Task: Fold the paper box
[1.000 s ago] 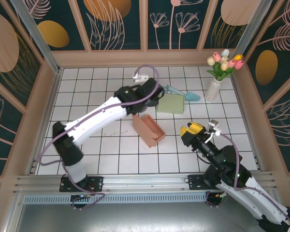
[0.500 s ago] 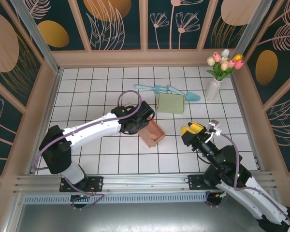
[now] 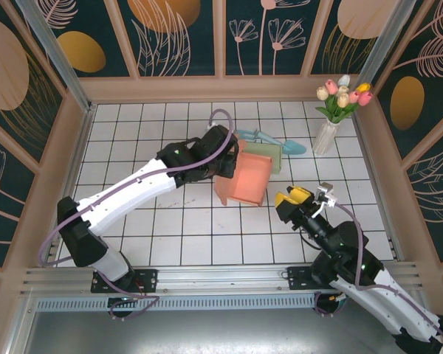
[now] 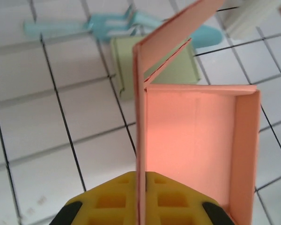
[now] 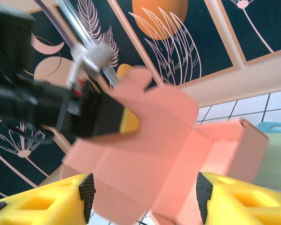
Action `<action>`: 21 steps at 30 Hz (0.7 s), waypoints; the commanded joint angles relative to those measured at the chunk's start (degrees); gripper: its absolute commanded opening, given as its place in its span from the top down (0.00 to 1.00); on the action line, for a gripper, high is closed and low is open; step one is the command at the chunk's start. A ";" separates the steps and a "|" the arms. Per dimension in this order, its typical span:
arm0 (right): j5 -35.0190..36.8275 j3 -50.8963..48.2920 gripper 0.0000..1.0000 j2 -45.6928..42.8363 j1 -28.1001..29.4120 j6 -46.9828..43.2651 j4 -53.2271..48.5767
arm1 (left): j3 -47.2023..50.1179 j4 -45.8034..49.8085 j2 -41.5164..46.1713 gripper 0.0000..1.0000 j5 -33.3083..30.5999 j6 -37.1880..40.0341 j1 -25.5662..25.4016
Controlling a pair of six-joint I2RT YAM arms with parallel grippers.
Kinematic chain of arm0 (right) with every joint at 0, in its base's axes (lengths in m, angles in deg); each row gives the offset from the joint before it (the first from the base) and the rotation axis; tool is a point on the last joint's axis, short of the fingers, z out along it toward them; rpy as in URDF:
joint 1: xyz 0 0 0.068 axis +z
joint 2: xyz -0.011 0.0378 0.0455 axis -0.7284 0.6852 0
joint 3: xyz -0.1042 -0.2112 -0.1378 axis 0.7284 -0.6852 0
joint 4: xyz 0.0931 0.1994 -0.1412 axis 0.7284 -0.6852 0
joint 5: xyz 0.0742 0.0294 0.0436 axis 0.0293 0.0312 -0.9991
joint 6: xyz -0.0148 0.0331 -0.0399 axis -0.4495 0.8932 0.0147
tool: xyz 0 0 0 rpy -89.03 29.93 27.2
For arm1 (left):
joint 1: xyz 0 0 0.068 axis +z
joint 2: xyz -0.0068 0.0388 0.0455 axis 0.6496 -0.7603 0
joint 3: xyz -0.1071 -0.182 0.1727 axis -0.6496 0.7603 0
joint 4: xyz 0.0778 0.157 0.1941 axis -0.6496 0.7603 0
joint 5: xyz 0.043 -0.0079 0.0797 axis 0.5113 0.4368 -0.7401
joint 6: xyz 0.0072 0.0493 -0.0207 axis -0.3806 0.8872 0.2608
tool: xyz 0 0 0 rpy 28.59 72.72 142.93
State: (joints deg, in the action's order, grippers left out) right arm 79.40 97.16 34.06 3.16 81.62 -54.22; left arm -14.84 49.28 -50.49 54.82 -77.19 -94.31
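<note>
The left gripper (image 4: 139, 199) is clenched on one wall of the pink paper box (image 3: 247, 181), held tilted over the middle of the tiled counter (image 3: 170, 221), while the right gripper (image 3: 294, 198) sits released nearby, to the box's right, grasping nothing.

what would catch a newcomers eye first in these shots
The pink paper box, half unfolded, is held mid-table, with the left gripper shut on one of its walls. Just to its right, the bright yellow right gripper points toward it, open. A vase of tulips stands in the far right corner.
</note>
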 commanded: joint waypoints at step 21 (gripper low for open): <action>-15.46 -1.47 0.35 30.07 -9.29 -44.54 26.79 | 23.89 -14.52 14.20 1.00 -3.48 60.86 -0.27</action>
State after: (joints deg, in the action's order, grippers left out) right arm 71.40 94.17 62.14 -2.87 48.18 -36.41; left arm 6.63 40.60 -39.61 48.62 -23.02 -94.31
